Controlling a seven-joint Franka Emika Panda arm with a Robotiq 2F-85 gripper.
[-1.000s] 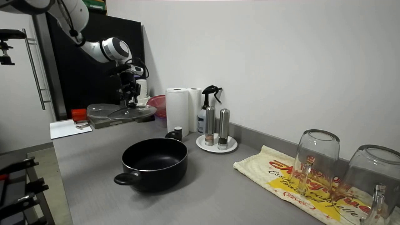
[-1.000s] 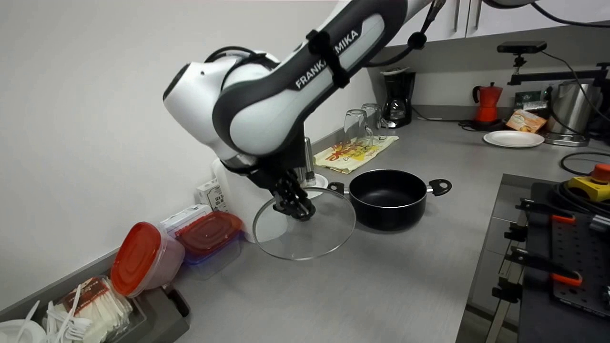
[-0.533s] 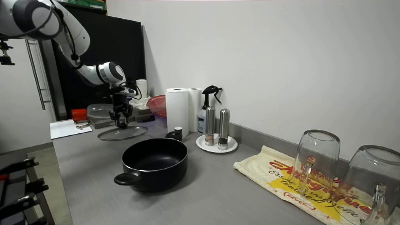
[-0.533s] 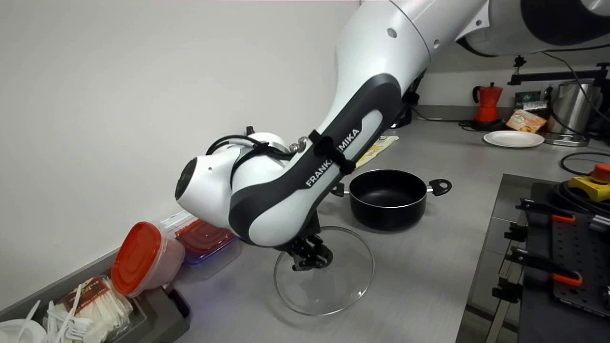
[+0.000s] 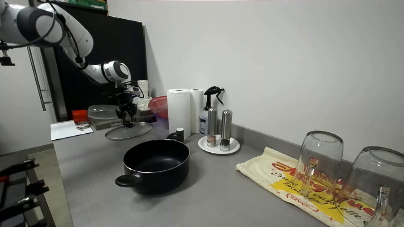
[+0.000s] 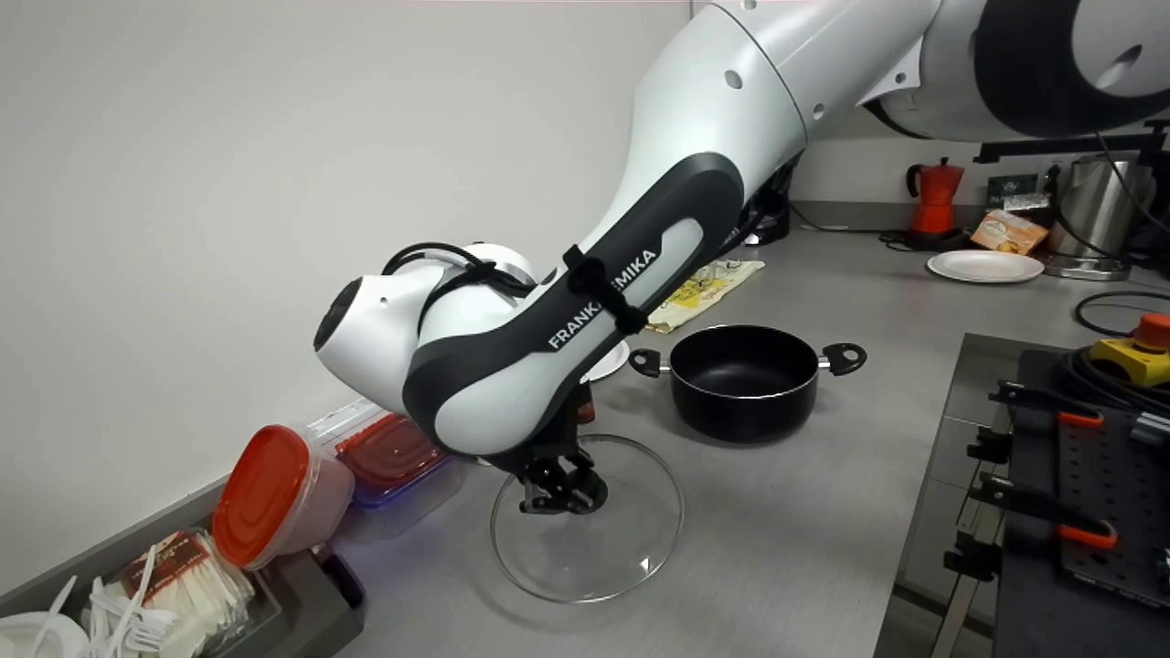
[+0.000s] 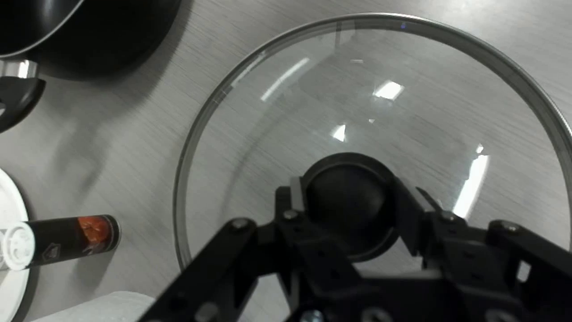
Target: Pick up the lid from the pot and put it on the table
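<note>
The see-through lid (image 5: 139, 132) with its black centre knob hangs tilted, just above the grey table (image 5: 91, 189), beside the pot; a shadow shows under its edge (image 6: 631, 548). The gripper (image 5: 127, 123) is above the lid's centre, also in an exterior view (image 6: 569, 493). In the wrist view the gripper fingers (image 7: 348, 197) press on both sides of the black knob, and the lid (image 7: 424, 116) spreads around it. The black pot (image 5: 161, 179) stands uncovered and empty on the table; it also shows in an exterior view (image 6: 745, 411) and at the wrist view's corner (image 7: 111, 36).
Paper towel rolls (image 5: 178, 110) and a white plate (image 5: 202, 145) with two metal mills stand along the wall. A dark spice jar (image 7: 73, 239) is near the lid. Red-lidded containers (image 6: 260, 493) and a cutlery tray (image 6: 311, 612) stand along the wall. Upturned glasses (image 5: 318, 164) sit on a cloth (image 5: 258, 164).
Over the last second the lid has come down from higher up toward the table in the gripper. In the last half second it has shifted slightly toward the wall. The pot has not moved.
</note>
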